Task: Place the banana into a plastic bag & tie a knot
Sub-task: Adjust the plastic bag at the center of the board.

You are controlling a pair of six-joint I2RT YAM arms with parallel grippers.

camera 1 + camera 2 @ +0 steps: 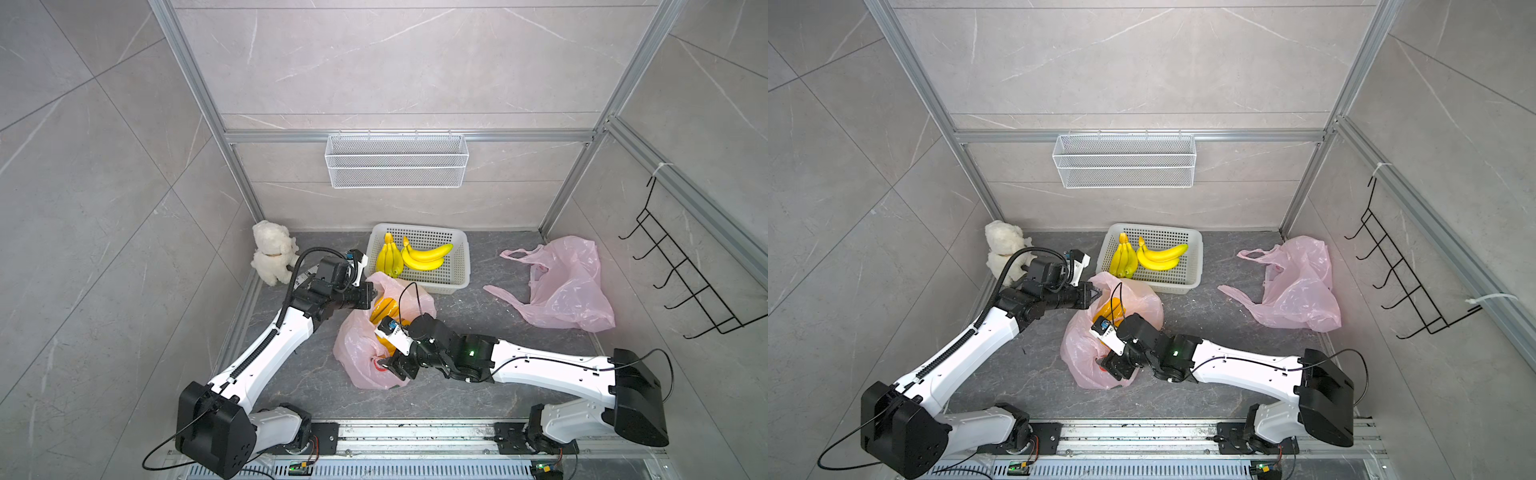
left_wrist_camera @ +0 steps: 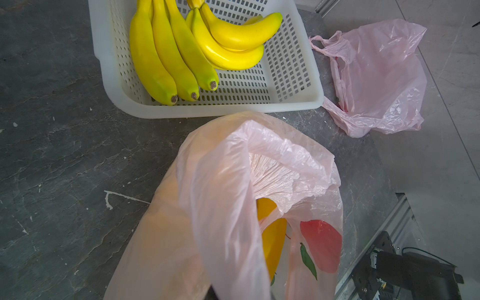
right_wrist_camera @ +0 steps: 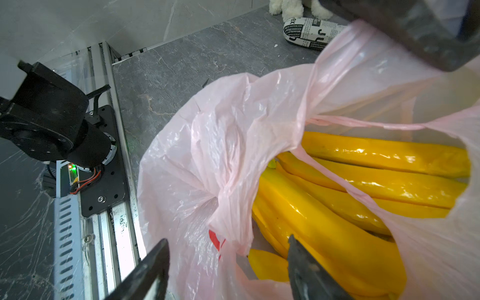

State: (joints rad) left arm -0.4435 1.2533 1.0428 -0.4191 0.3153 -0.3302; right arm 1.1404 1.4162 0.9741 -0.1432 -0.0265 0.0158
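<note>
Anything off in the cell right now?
Nothing spilled or damaged. A spare pink bag lies crumpled right of the basket, and white specks dot the tabletop. The working bag holds bananas, but its mouth is open, not yet tied.

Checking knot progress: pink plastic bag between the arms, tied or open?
Open: the pink plastic bag gapes, yellow bananas visible inside; handles unknotted.
</note>
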